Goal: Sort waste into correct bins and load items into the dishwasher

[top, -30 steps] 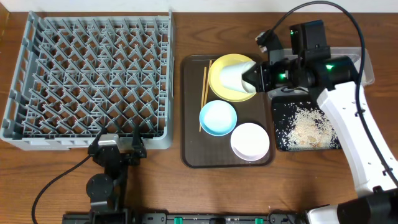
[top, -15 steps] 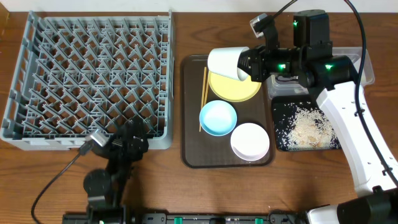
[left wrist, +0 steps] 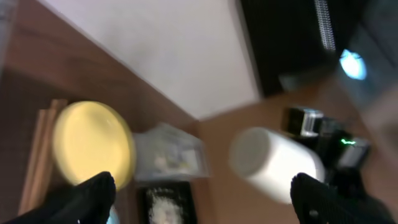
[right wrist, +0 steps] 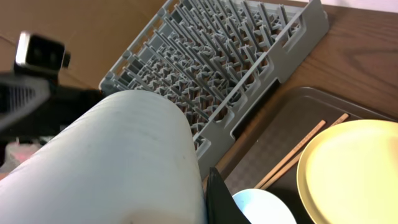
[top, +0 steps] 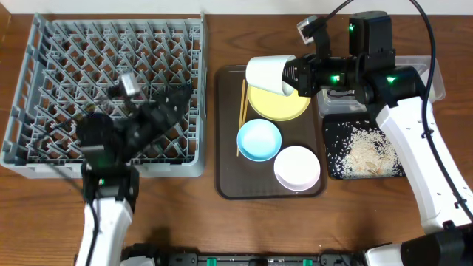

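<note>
Two arms are at work over the wooden table (top: 222, 33) as we look down on it. The right arm stretches leftward, level with the tabletop. The right gripper (top: 294, 77) has its jaws clamped on the small white cup (top: 264, 74), which it holds on its side in the air, base toward the grey dish rack (top: 44, 66), above the far edge of the yellow plate (top: 281, 105).

The left arm bends up over the rack's near right corner, and the left gripper (top: 168, 107) points toward the cup. In its blurred wrist view we see both fingers (left wrist: 87, 198) spread wide, with nothing between them.

On the brown serving tray (top: 225, 181) sit the plate, a light blue bowl (top: 259, 140) and a white bowl (top: 297, 168). The chopsticks (top: 241, 111) lie along the tray's left side. Just right of it, a black tray (top: 334, 168) holds whitish rice scraps (top: 366, 151), and behind that we make out a clear tub (top: 436, 80), partly hidden by the arm. A white wall rises beyond the table.
</note>
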